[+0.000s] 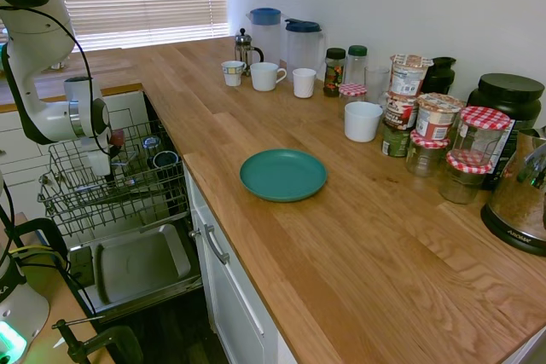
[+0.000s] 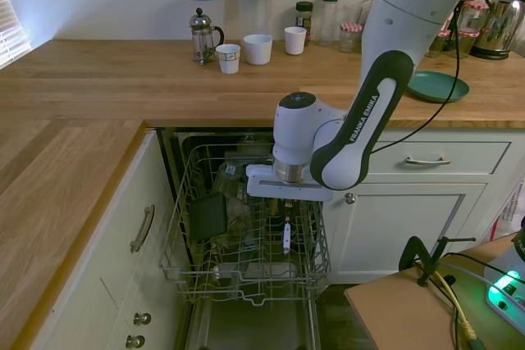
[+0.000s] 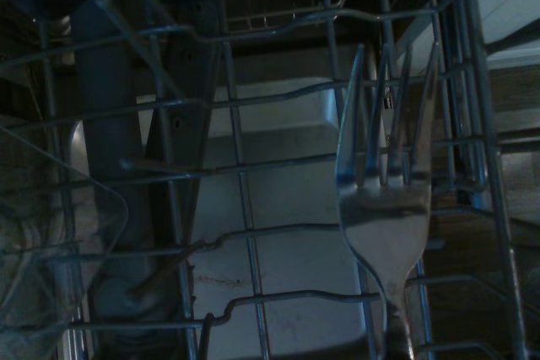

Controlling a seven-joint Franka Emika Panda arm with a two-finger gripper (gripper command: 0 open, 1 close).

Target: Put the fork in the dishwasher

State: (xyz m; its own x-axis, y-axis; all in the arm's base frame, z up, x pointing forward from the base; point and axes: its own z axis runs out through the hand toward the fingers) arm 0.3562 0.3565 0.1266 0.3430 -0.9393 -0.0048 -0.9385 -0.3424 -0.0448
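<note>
The dishwasher stands open, its grey wire rack (image 2: 246, 272) pulled out over the dropped door (image 1: 141, 266). My gripper (image 2: 286, 209) points straight down into the right side of the rack. It is shut on the fork (image 2: 286, 237), which hangs upright below the fingers with its lower end down among the wires. In the wrist view the silvery tines of the fork (image 3: 386, 166) point away from the camera, with the rack wires and the grey door panel behind them. The first exterior view shows the hand low inside the rack (image 1: 111, 198), and the fork is not discernible there.
The rack holds a dark square container (image 2: 209, 215), cups (image 1: 164, 159) and a clear glass item (image 3: 51, 259). On the wooden counter are a teal plate (image 1: 283, 174), mugs (image 1: 266, 76), jars (image 1: 435, 121) and a French press (image 2: 203, 36). White drawers (image 2: 426, 157) flank the dishwasher.
</note>
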